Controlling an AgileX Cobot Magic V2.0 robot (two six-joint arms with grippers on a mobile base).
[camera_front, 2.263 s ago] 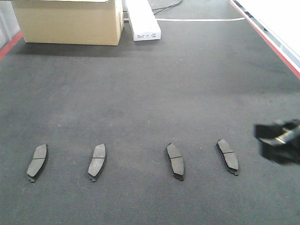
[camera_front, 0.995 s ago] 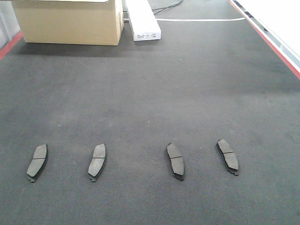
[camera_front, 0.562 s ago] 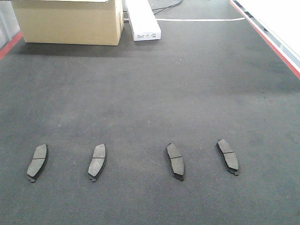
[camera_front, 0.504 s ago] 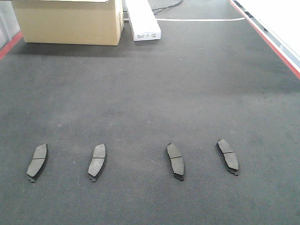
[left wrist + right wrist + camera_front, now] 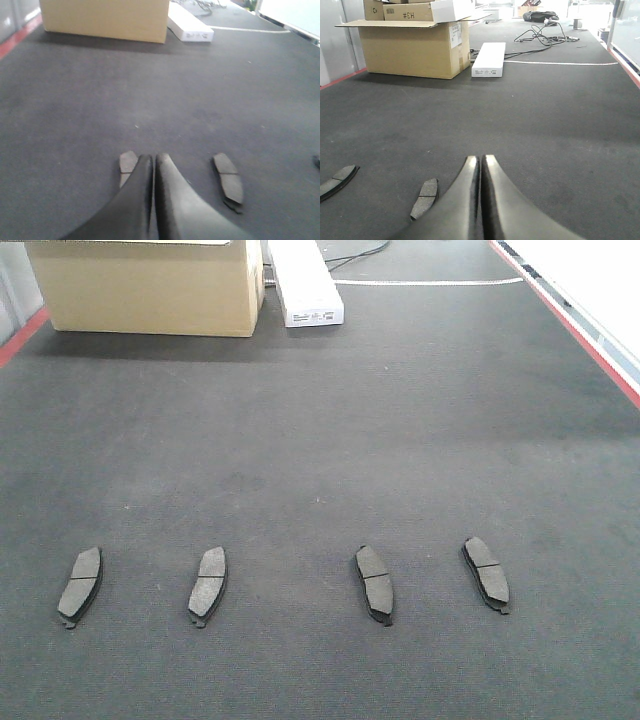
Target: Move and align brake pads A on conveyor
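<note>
Several dark grey brake pads A lie in a row across the near part of the conveyor (image 5: 320, 440): pad (image 5: 79, 585), pad (image 5: 207, 584), pad (image 5: 375, 583) and pad (image 5: 486, 573). Neither gripper shows in the front view. My left gripper (image 5: 153, 157) is shut and empty, well above the belt. One pad (image 5: 128, 162) is partly hidden behind its left finger, and another pad (image 5: 228, 177) lies to the right. My right gripper (image 5: 480, 160) is shut and empty, with one pad (image 5: 425, 197) beside its left finger and another pad (image 5: 337, 180) further left.
A cardboard box (image 5: 150, 285) and a long white box (image 5: 303, 282) stand at the far end of the belt. Red edge strips run along the right side (image 5: 580, 330) and the left side (image 5: 20, 335). Cables (image 5: 540, 32) lie beyond the white box.
The right gripper, seen at the right edge of the front view about 10 s ago, has left that view. The pads have not moved.
</note>
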